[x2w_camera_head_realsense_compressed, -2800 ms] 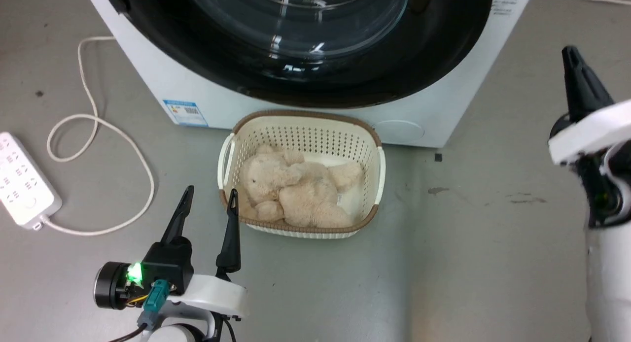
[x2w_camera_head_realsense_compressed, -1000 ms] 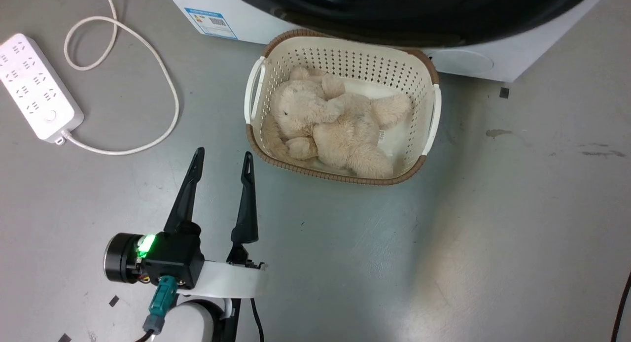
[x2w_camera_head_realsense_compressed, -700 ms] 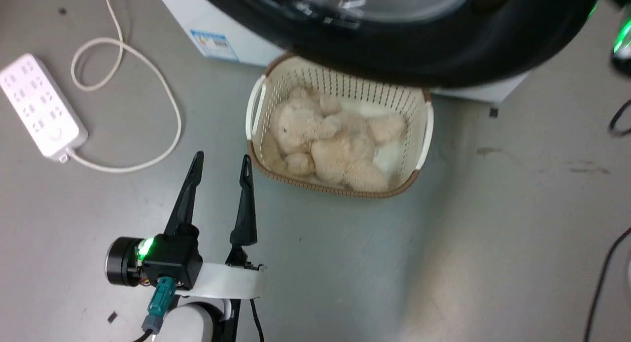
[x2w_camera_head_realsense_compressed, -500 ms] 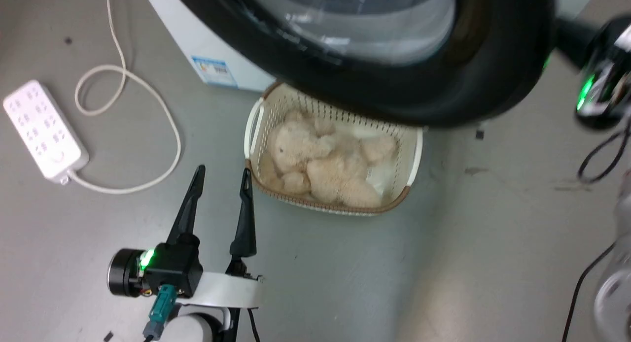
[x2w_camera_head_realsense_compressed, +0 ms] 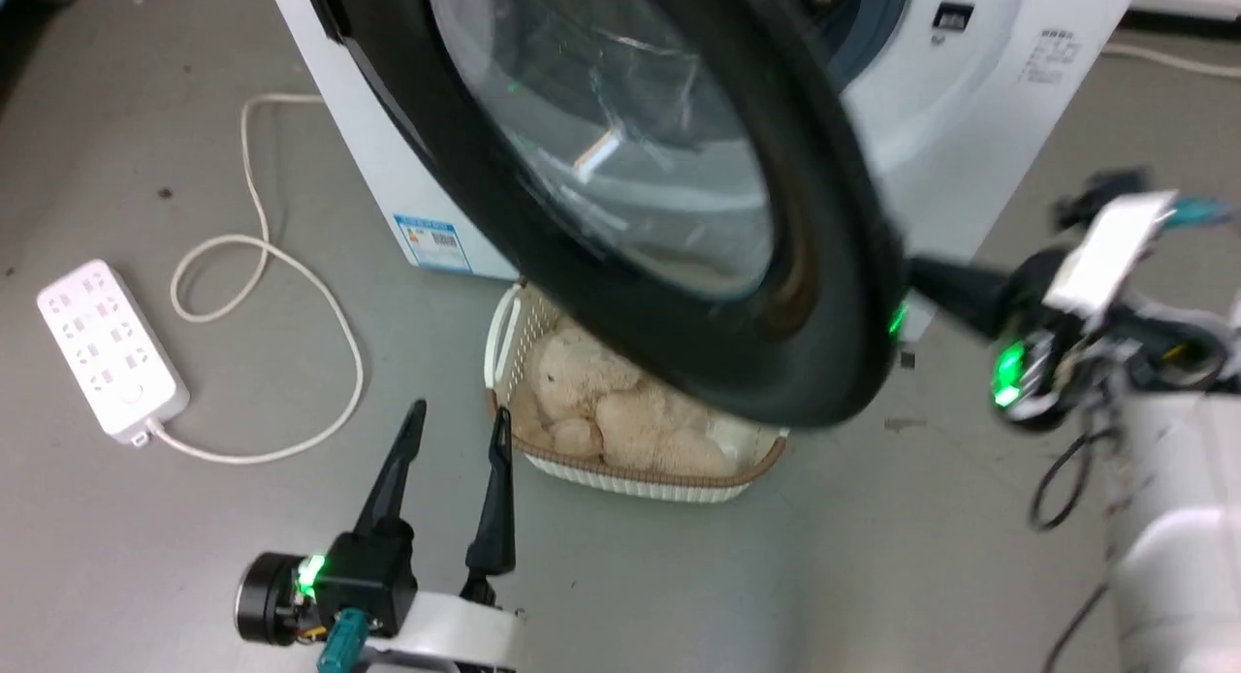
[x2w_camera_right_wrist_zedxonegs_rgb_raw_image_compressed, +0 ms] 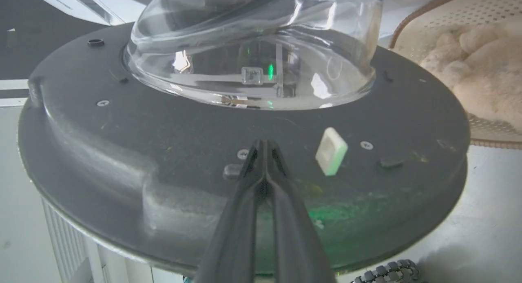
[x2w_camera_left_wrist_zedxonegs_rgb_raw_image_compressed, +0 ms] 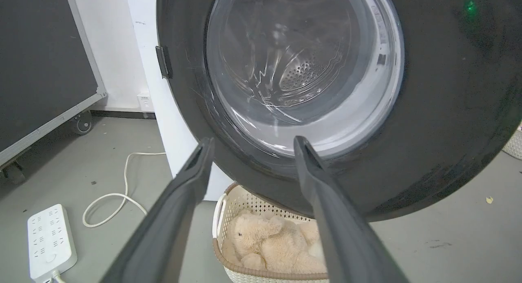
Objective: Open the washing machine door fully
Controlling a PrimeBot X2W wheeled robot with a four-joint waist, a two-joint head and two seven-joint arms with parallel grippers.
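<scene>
The washing machine door, a big glossy black ring around a clear glass bowl, stands partly swung out from the white machine, over the basket. My right gripper reaches in from the right to the door's free edge. In the right wrist view its fingers are shut together, tips against the door's grey inner face just below the glass bowl. My left gripper is low over the floor, open and holding nothing. In the left wrist view it points at the door's front.
A cream basket holding a plush bear sits on the floor under the open door. A white power strip and its looped cord lie to the left. A dark wheeled case stands left of the machine.
The door has swung out from the machine and now hangs over the basket. My right gripper has moved to its free edge. The head camera has shifted; the left gripper stays open.
</scene>
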